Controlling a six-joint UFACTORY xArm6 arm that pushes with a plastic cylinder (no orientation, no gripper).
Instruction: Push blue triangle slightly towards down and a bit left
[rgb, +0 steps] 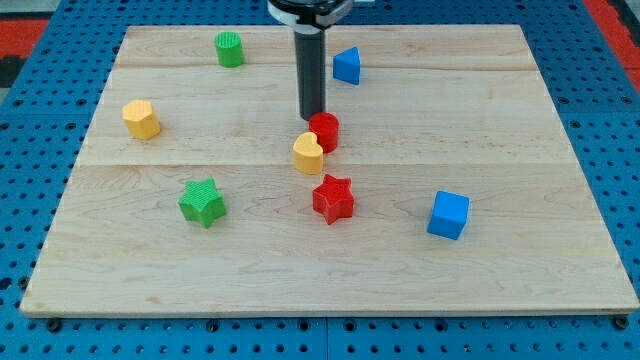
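Observation:
The blue triangle (346, 66) sits near the view's top, right of centre, on the wooden board (500, 120). My tip (312, 116) is below and to the left of it, a short gap away. The tip stands just above the red cylinder (325, 131), touching or nearly touching its upper left side. The rod rises straight up from the tip to the view's top edge.
A yellow heart (308, 154) rests against the red cylinder's lower left. A red star (333, 198) lies below them. A blue cube (448, 215) is lower right, a green star (203, 203) lower left, a yellow hexagon (141, 119) left, a green cylinder (229, 49) top left.

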